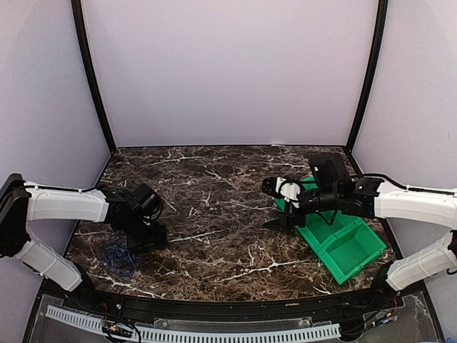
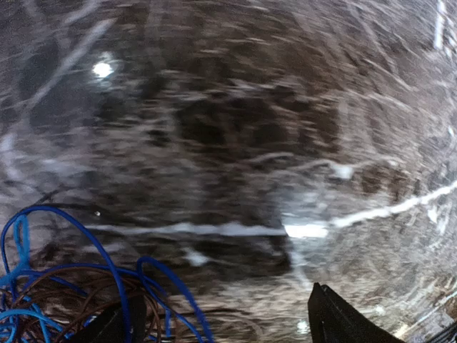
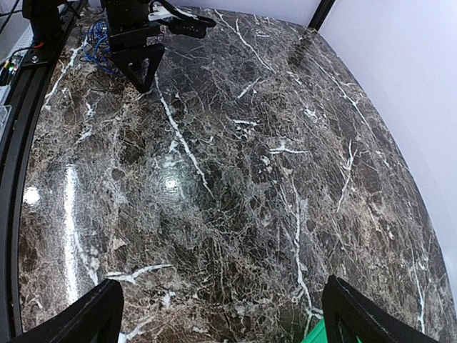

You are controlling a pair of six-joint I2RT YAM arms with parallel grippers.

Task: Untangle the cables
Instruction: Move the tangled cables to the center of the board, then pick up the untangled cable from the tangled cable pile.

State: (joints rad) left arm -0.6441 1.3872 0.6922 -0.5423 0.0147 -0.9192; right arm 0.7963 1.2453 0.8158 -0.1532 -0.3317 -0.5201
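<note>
Near the table's front-left corner lay the tangle of thin blue and dark cables (image 1: 118, 259), loosely heaped on the dark veined marble tabletop (image 1: 214, 214). To my eye, the sound approach was to pick one outer blue loop and draw it clear slowly, not grab the heap. Just above, the left gripper (image 2: 228, 325) hung wide open and empty, the cables by its left finger. Well apart, the right gripper (image 3: 225, 318) gaped empty too.

- table (image 1: 214, 207): dark marble-look top w/ white veins, glossy
- bins (image 1: 350, 246): two, green, open-top, side by side at table's right edge, set at an angle
- walls (image 1: 228, 71): plain pale lilac, back & both sides
- posts (image 1: 91, 78): black, at back corners
- strip (image 1: 214, 334): white, slotted, along near edge
</note>
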